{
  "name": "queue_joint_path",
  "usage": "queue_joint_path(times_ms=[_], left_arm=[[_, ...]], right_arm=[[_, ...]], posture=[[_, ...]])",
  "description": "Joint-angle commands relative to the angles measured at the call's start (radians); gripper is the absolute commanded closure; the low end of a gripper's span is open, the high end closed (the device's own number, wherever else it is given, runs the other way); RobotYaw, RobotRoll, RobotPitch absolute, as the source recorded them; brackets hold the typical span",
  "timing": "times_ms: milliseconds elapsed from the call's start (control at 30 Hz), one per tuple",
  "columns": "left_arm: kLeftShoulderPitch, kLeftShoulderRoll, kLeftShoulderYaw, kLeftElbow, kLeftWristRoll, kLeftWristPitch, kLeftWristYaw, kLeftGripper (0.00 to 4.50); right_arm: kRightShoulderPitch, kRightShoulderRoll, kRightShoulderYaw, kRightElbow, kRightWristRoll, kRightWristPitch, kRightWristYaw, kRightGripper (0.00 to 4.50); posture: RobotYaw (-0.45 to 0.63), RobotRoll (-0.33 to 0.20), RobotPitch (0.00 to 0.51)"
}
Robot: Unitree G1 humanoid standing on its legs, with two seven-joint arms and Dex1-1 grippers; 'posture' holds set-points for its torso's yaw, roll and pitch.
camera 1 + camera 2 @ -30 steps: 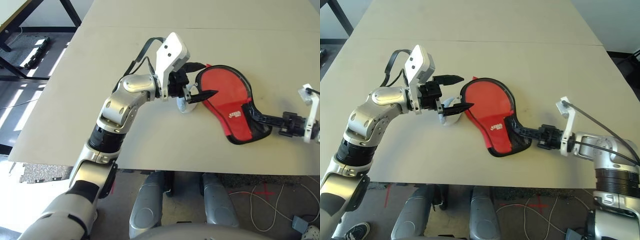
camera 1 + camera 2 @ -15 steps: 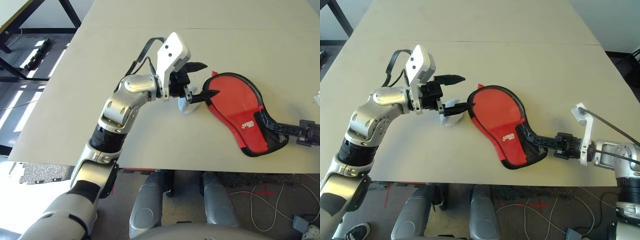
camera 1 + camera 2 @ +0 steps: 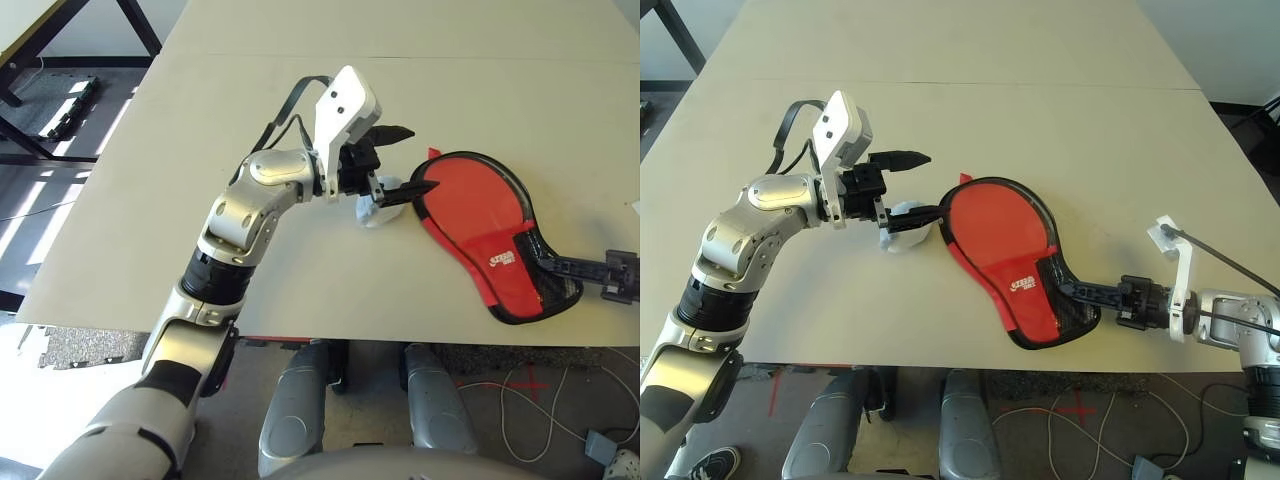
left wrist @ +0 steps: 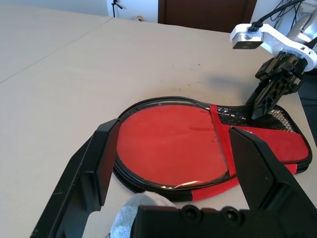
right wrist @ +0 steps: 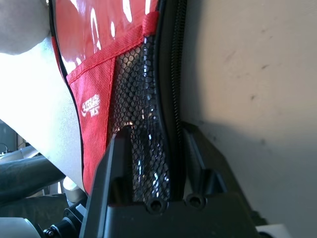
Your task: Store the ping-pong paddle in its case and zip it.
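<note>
While level, left hand agape.

The case is red with black trim, black mesh and a white logo.

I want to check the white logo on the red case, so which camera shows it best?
The right wrist view: the logo sits close on the case, beside the mesh pocket. Both head views show the whole case with the logo tiny and unreadable. In the left wrist view I can't make it out.
</note>
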Motion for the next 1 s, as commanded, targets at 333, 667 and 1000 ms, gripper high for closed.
queue_joint_path(times_ms=[333,667,1000], left_arm=[[0.006,0.014,-0.013,-0.017,0.005,0.005,-0.012,0.00],[0.026,0.093,-0.008,-0.088,0.000,0.112,-0.003,0.00],[0.077,0.194,0.001,-0.202,0.007,0.252,0.055,0.00]], right_arm=[[-0.208,-0.071,-0.048,0.231,-0.076,-0.318,0.092,0.03],[-0.356,0.175,0.048,0.087,-0.195,-0.710,0.045,0.03],[-0.343,0.253,0.204,-0.064,-0.272,-0.757,0.059,0.03]], posture=[[-0.06,0.000,0.259],[-0.06,0.000,0.246],[-0.04,0.000,0.225]])
